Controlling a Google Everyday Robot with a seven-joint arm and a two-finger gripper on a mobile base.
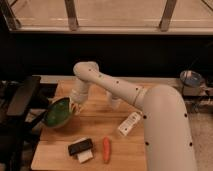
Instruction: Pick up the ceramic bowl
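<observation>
The gripper [75, 106] grasps one glossy dark-green ceramic bowl [58, 113], tilted, at nine o'clock above the wooden table [100, 120]; one orange carrot [106, 149] lies at six.

The white arm [150, 107] extended from lower right across to upper left, then bent sharply downward at its elbow joint. The gripper [74, 106] hung low at the left, fingers closed on the ceramic bowl [58, 113] at its rim.
</observation>
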